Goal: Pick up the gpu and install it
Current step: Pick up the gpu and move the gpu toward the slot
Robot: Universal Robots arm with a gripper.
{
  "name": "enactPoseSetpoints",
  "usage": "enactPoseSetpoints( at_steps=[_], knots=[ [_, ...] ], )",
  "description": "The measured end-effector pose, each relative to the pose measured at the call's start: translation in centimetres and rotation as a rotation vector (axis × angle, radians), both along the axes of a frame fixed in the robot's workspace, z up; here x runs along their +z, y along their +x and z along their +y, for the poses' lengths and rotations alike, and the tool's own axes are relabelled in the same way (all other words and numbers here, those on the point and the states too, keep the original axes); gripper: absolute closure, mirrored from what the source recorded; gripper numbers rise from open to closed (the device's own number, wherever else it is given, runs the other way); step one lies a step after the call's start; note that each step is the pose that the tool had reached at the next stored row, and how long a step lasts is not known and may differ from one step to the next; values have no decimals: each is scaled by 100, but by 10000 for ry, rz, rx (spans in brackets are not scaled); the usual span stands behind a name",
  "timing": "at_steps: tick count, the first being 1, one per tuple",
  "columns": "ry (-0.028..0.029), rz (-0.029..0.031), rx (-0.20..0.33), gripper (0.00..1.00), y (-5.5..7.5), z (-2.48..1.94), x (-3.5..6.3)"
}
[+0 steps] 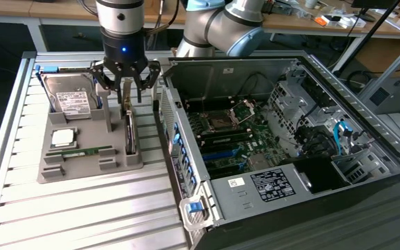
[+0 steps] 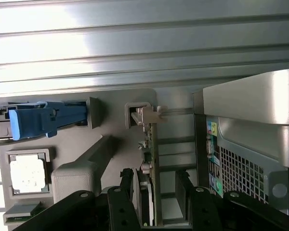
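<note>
The gpu (image 1: 129,133) is a thin dark card standing on edge in a slot of the grey holder tray (image 1: 89,169), just beside the open computer case (image 1: 255,182). My gripper (image 1: 125,99) hangs straight down over the card's far end, jaws open, one finger on each side of it. In the wrist view the gpu (image 2: 149,159) runs between my black fingers (image 2: 127,192), with its silvery bracket tab at the end of the slot. My gripper (image 2: 156,197) straddles the card, and a gap shows on at least one side.
The tray also holds a hard drive (image 1: 73,101) with a white label, a processor chip (image 1: 62,137) and a green memory stick (image 1: 82,152). The case's motherboard (image 1: 228,130) lies exposed. The case wall (image 2: 250,125) stands close beside the card. Ribbed metal table all round.
</note>
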State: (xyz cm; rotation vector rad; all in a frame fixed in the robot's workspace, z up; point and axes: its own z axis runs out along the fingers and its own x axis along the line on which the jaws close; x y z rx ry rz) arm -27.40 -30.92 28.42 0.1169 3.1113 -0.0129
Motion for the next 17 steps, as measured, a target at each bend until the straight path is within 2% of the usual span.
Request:
enactPoseSetpoints(
  at_steps=[17],
  knots=[
    [-132, 22, 1, 52, -5, 31, -116]
  ],
)
